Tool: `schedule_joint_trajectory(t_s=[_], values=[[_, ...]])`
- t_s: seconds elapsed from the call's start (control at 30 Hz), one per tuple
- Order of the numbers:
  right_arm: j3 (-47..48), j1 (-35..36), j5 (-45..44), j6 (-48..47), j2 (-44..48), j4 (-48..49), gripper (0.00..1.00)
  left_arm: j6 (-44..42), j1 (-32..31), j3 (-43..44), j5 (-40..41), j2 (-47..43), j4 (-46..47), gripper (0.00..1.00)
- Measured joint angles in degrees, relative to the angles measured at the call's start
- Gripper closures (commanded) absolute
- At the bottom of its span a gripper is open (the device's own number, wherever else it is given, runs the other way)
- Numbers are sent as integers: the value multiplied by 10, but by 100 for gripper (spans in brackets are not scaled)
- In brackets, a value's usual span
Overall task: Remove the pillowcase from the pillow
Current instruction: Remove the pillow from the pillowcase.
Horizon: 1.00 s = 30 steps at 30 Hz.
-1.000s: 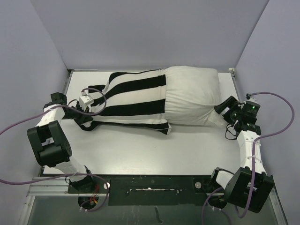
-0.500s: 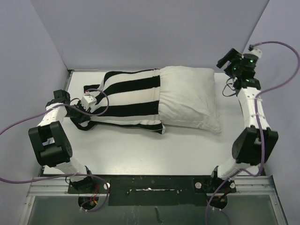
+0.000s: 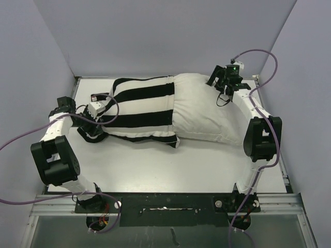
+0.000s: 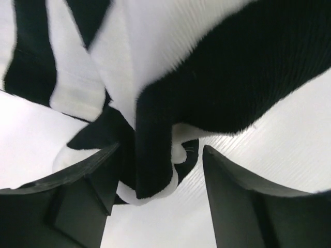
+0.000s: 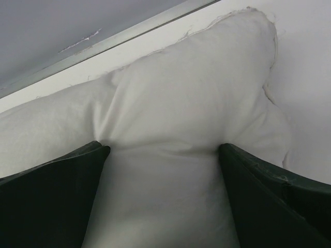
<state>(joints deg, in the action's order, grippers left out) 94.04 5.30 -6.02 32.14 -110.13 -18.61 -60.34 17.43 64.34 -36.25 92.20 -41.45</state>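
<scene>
The black-and-white striped pillowcase (image 3: 142, 106) covers the left half of the white pillow (image 3: 207, 111), whose right half lies bare on the table. My left gripper (image 3: 101, 126) sits at the case's near left corner. In the left wrist view that gripper (image 4: 161, 150) is open. A folded striped corner (image 4: 155, 170) lies between its fingers, touching the left one and apart from the right. My right gripper (image 3: 213, 81) is over the pillow's back right corner. In the right wrist view it (image 5: 164, 147) stands open, its fingers pressed into the pillow (image 5: 170, 103) with a bulge of it between them.
The white table (image 3: 155, 165) is walled in lavender at the back and both sides. Purple cables loop from both arms, the right one arching over the back right corner (image 3: 258, 54). A black rail (image 3: 165, 204) runs along the near edge.
The right arm swung from the pillow's near right side round to its back right corner. The left gripper went from shut to open on the pillowcase corner. The pillow shifted slightly left.
</scene>
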Motion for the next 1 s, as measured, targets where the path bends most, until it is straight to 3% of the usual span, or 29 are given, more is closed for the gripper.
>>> schedule_joint_trajectory(t_s=[0.07,0.17,0.33,0.43,0.63,0.83,1.0], values=[[-28,2,2,4,4,36,29,34,5,21,-23,0,-12,24],[-88,0,25,23,16,114,67,113,26,110,-87,0,-27,19],[-167,-5,93,74,37,268,100,249,37,241,-151,-1,36,15],[-192,-5,137,79,42,356,100,288,15,237,-150,9,56,6],[-260,-4,224,70,81,523,100,305,-24,204,-149,81,47,7],[-269,-27,327,89,114,648,100,315,-44,158,-156,79,44,5],[-283,-76,387,122,134,712,100,219,3,241,-199,70,-39,2]])
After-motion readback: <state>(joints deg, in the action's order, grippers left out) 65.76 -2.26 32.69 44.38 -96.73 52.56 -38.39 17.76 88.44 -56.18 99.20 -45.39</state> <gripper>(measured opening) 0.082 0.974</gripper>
